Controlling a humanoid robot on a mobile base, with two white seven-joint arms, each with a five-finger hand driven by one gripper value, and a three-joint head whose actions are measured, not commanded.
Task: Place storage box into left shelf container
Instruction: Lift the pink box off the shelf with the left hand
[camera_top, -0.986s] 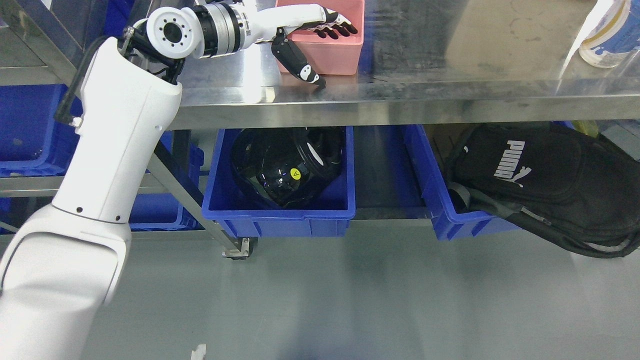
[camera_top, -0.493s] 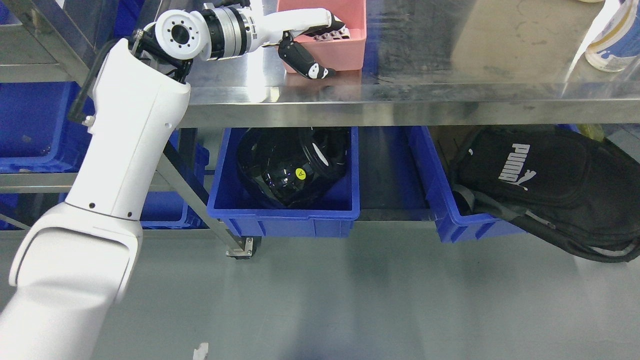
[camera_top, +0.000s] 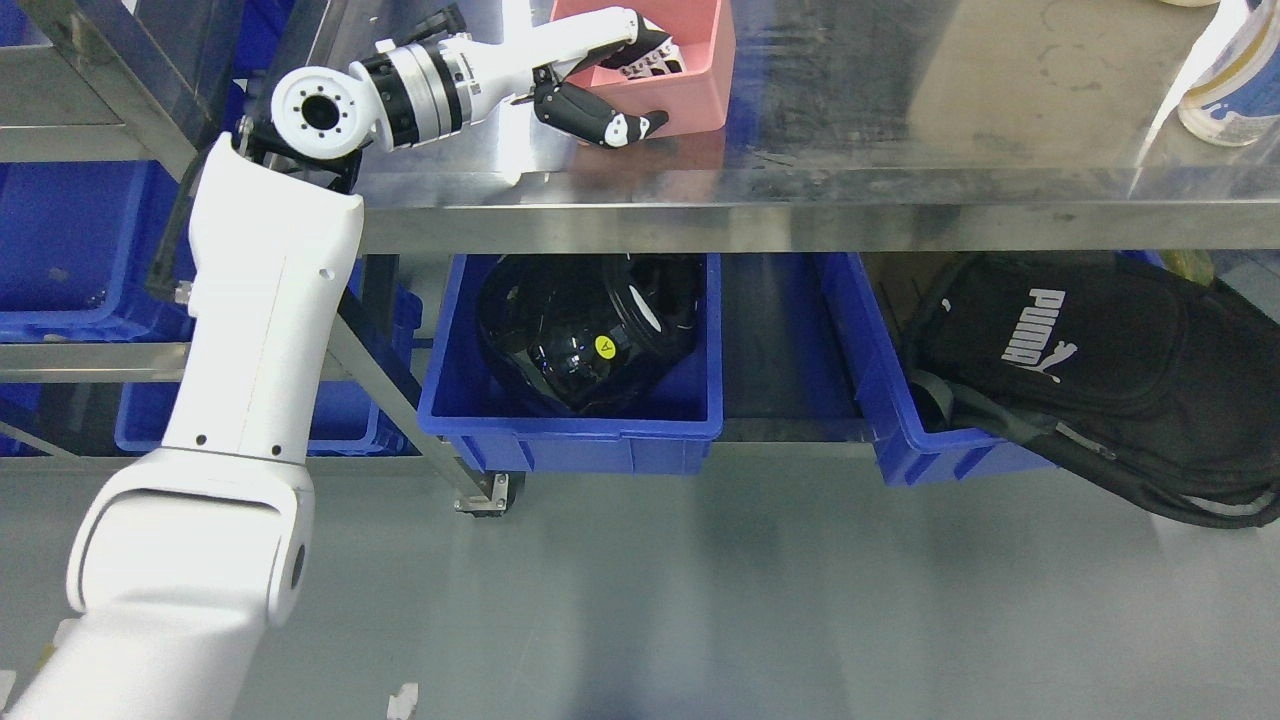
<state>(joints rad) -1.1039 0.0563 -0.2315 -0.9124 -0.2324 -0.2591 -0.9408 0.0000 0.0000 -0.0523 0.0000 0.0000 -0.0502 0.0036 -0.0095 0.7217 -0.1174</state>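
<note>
A pink storage box (camera_top: 688, 88) sits on the steel table (camera_top: 900, 110) at the top middle, its near edge lifted slightly. My left hand (camera_top: 625, 85) is shut on its near-left wall: the fingers (camera_top: 648, 62) curl inside the box and the thumb (camera_top: 610, 124) presses the outside. My left arm (camera_top: 260, 330) rises from the lower left. Blue shelf containers (camera_top: 60, 260) sit in the rack at far left. The right arm is out of view.
Under the table a blue bin (camera_top: 570, 420) holds a black helmet (camera_top: 585, 330). Another blue bin (camera_top: 940, 440) to its right holds a black backpack (camera_top: 1090, 370). A white bottle (camera_top: 1225, 90) stands at the table's far right. A rack leg with a caster (camera_top: 487, 497) stands on the grey floor.
My left hand went from open over the pink box to shut on its near-left wall, and the box has tipped up slightly. The camera has also shifted a little.
</note>
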